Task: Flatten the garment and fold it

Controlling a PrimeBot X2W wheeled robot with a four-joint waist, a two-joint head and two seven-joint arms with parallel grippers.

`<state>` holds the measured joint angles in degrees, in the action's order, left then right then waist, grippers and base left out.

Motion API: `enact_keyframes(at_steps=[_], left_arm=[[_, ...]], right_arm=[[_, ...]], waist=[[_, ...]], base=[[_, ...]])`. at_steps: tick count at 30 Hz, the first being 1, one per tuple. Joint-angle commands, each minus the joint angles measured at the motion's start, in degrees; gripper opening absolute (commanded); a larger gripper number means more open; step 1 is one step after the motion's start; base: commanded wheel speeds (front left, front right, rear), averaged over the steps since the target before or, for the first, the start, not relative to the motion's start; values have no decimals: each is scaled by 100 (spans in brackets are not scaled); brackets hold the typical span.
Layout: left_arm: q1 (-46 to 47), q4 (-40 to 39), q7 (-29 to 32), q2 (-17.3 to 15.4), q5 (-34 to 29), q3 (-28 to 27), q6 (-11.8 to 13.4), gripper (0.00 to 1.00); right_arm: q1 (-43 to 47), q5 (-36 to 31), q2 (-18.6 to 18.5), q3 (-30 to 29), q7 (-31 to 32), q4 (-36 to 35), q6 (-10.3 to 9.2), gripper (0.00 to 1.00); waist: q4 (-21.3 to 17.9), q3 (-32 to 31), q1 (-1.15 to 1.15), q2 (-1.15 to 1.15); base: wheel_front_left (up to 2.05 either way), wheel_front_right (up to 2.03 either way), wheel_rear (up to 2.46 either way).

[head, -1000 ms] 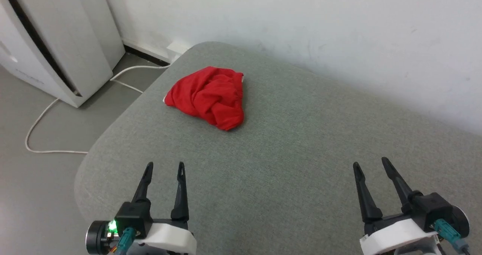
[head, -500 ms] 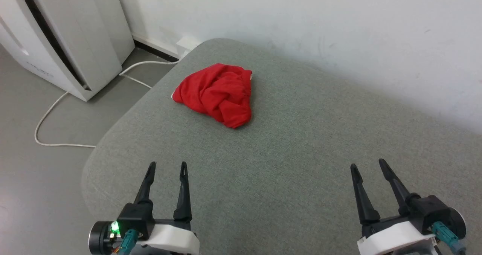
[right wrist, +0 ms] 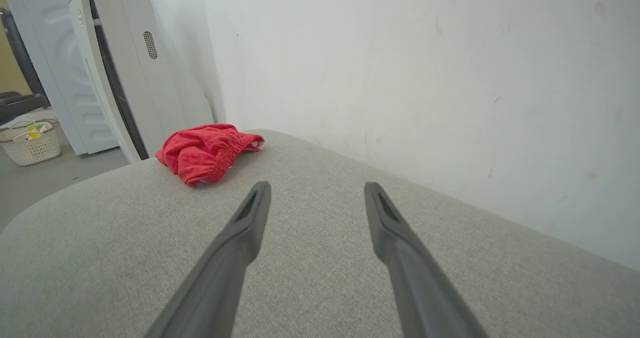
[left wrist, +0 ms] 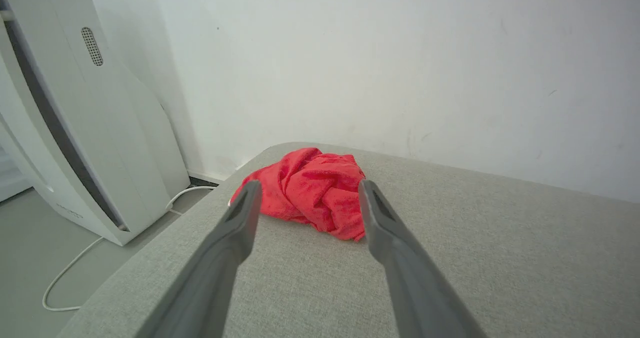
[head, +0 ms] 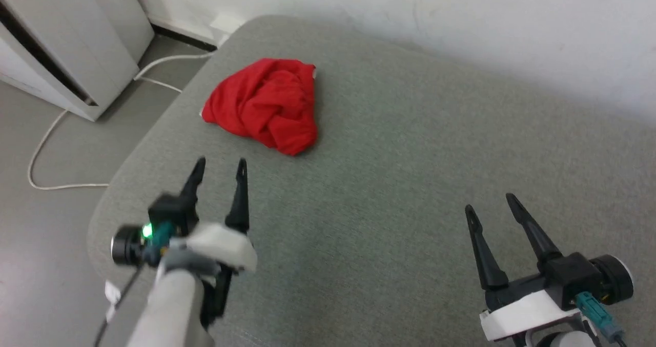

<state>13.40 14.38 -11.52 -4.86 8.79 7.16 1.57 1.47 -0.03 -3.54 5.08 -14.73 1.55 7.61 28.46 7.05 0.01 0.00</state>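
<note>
**Garment.** The garment (head: 261, 103) lies as a crumpled red heap on the far-left part of the pad (head: 410, 157), near its left edge and rounded far corner. The heap is roughly triangular – no clear long axis can be told. One rounded corner points toward the robot. In the right wrist view, the gathered waistband runs along the side of the garment (right wrist: 205, 151) facing that camera. A sliver of white trim shows at the far edge.

**Grippers.** The left gripper (head: 220, 160) hovers over the pad with fingers spread and nothing between them, aimed at the garment (left wrist: 305, 193) but apart from it. The right gripper (head: 489, 202) is also spread and empty, well apart from the garment on the pad's right side.

**Markings.** Faint lettering low on the white unit (left wrist: 75, 128) is too small to read.

**Surroundings.** The pad is grey woven fabric, set against a scuffed white wall (head: 461, 19). A white cable (head: 41, 147) loops across the grey floor (head: 20, 265). A pale basket (right wrist: 30, 148) stands beyond the unit.
</note>
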Motion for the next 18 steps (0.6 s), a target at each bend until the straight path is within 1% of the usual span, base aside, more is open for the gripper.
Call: enact_keyframes(at_steps=[1,2,3,4,6,11,14,18], left_arm=[[433,273,287,-149,60,-17,-143,100],[716,453,461,-226,98,-32,-229,100],[716,453,461,-226,98,-32,-229,100],[992,629,642,-311,147,-62,-313,100],[1511,989,1040,-511,180,-54,-480,100],[2716,1751,1942,-1079,382,-112,-758,100],[3263,2219,2510,-1420,599,-95,-854,100],[3794,2730,3475,-1842,1093,6,-899,100]], right_arm=[[-115,-64,-71,68,-27,-96,-12,100],[-151,-86,-109,115,-27,-154,-12,100],[-151,-86,-109,115,-27,-154,-12,100],[-195,-102,-145,174,-27,-212,-12,100],[-271,-127,-225,263,-24,-318,-12,100],[-492,-121,-337,379,31,-617,-12,100],[-622,-119,-354,416,47,-756,-12,100],[-746,-104,-331,413,43,-845,-12,100]], waist=[[-482,701,-1,0],[-564,835,-1,0],[-564,835,-1,0],[-665,978,-1,0],[-834,1212,-1,0],[-1300,1801,-1,0],[-1550,2075,-1,0],[-1833,2351,-1,0]], base=[[0,0,0],[0,0,0],[0,0,0],[0,0,0],[0,0,0],[0,0,0],[0,0,0],[0,0,0]])
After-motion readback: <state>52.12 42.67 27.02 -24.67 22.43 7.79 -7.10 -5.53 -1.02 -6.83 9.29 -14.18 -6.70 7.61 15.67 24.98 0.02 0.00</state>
